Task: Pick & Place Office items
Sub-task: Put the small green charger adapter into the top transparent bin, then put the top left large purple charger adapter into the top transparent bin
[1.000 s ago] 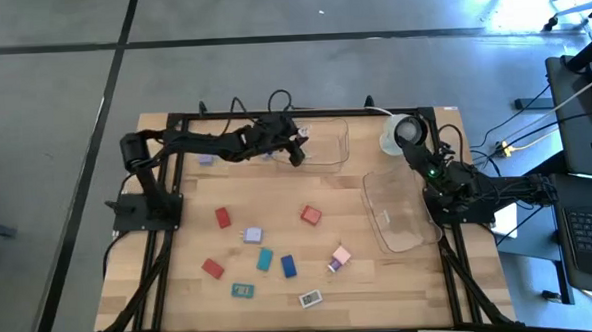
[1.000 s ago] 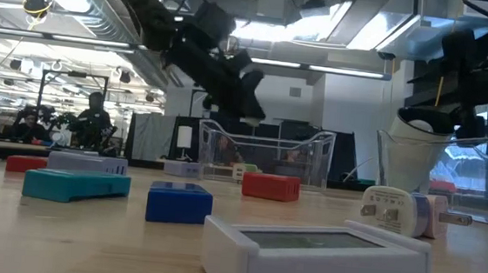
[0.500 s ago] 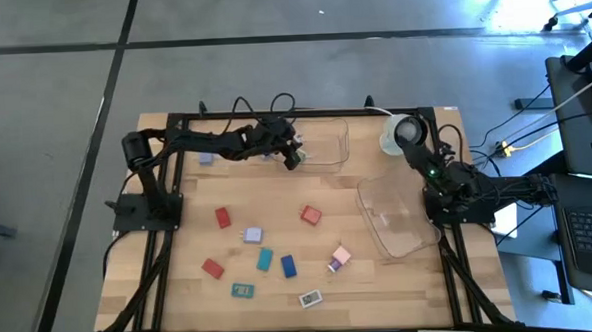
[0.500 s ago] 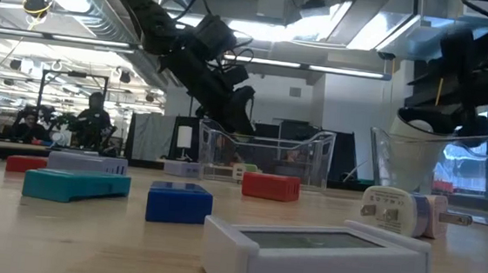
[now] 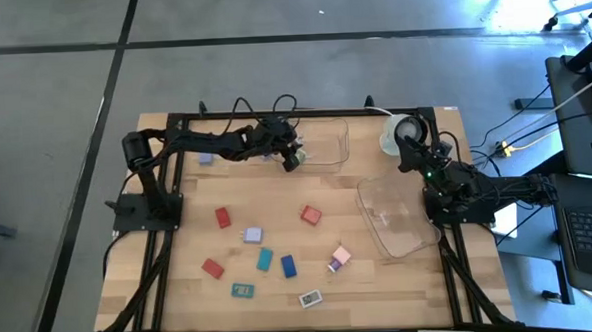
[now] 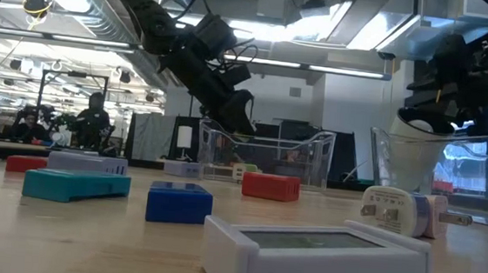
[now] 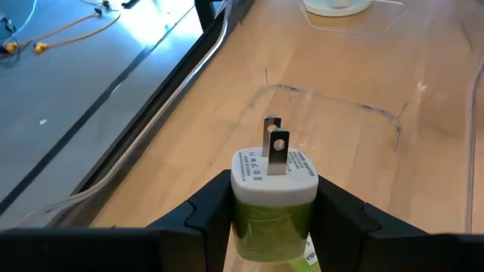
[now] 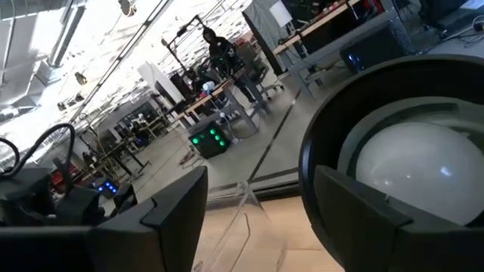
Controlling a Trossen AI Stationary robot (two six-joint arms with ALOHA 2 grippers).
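Note:
My left gripper (image 5: 294, 158) is shut on a green-and-white plug adapter (image 7: 274, 189) and hangs in the air over the left part of the far clear tub (image 5: 327, 145). In the low view it slants down toward that tub (image 6: 264, 156). Other office items lie flat on the table: red blocks (image 5: 222, 218) (image 5: 310, 215), a teal piece (image 5: 265, 258), a blue block (image 5: 289, 265) and a pink piece (image 5: 340, 256). My right gripper (image 5: 407, 133) is open at the far right corner, beside the round white-and-black object (image 8: 412, 162). My left gripper pinches the adapter's green body (image 7: 261, 219) between its two fingers (image 7: 208, 208), one on each side. The white face with the two metal prongs (image 7: 274, 143) points forward, away from the wrist. The fingers slant down toward the table's right, and the adapter is lifted clear. My right gripper: whether it touches the round object I cannot tell.
A second clear tub (image 5: 393, 217) sits near the right arm's base. A white flat device (image 5: 310, 299) and a teal one (image 5: 242, 289) lie near the front edge, and a lavender piece (image 5: 207, 160) at far left. The black frame rail (image 5: 274, 114) borders the far edge.
My left gripper has come down and a little toward the table's left, still shut on the adapter, and now hangs lower over the far tub's left part.

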